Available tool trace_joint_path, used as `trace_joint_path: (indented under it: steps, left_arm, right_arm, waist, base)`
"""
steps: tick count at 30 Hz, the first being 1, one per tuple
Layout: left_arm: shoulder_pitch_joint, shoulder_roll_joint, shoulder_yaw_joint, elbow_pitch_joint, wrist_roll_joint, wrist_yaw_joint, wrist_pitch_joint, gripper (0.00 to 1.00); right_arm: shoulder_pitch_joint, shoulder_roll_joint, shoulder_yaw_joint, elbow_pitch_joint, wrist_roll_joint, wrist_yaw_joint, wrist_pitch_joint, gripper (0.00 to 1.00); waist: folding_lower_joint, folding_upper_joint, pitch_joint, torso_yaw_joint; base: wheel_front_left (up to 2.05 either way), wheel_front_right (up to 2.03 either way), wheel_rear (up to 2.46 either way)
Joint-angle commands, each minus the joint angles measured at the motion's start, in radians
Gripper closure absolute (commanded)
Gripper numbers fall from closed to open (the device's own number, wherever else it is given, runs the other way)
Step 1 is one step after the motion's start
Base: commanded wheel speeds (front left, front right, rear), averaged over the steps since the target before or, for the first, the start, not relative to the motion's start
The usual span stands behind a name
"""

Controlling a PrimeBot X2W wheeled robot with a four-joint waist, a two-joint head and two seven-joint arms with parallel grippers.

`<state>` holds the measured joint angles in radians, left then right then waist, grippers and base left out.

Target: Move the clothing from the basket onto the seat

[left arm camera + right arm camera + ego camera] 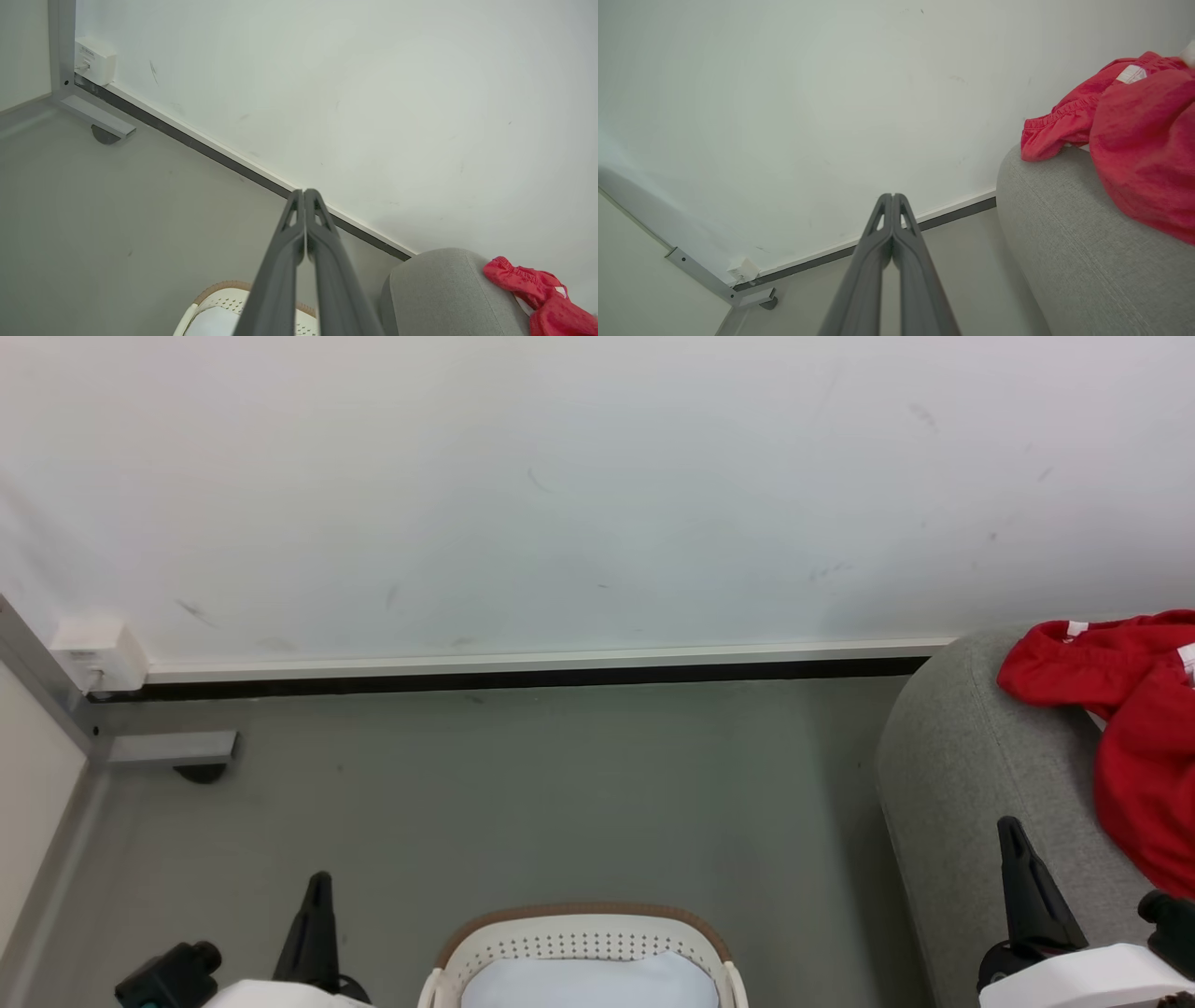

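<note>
Red clothing [1130, 728] [537, 298] [1134, 140] lies heaped on the grey seat [971, 784] [439, 294] [1073, 242] at the right. The cream basket [583, 947] [210, 305] with a brown rim sits at the bottom centre on the floor; a pale blue-white cloth [593, 982] fills it. My left gripper [319, 882] [304, 192] is shut and empty, raised left of the basket. My right gripper [1008, 826] [893, 196] is shut and empty too, beside the seat's rounded edge, left of the clothing.
A white wall [560, 485] with a dark skirting strip [513, 677] runs across ahead. A metal frame post with a foot [173, 749] and a white socket box [98, 653] stand in the left corner. Grey floor [523, 793] lies between basket and wall.
</note>
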<state>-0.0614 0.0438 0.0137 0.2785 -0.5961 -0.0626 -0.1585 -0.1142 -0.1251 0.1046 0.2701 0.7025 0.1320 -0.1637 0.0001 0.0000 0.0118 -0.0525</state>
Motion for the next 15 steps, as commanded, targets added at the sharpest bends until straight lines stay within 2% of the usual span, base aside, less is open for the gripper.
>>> trace_joint_path:
  steps: [1,15]
  left_arm:
    - [-0.024,0.005,0.007,-0.019,-0.045,-0.007,0.008,1.00]
    - [-0.032,0.006,0.027,-0.022,-0.241,-0.021,0.062,1.00]
  right_arm:
    - [-0.013,-0.002,-0.013,-0.016,0.040,0.000,0.009,1.00]
    - [-0.011,0.011,-0.051,-0.018,0.219,-0.001,0.060,1.00]
  waist:
    - [0.0000,0.0000,0.000,0.001]
    - [0.0000,0.0000,-0.002,0.008]
  base:
    - [0.00,0.00,0.00]
    - [0.00,0.00,0.00]
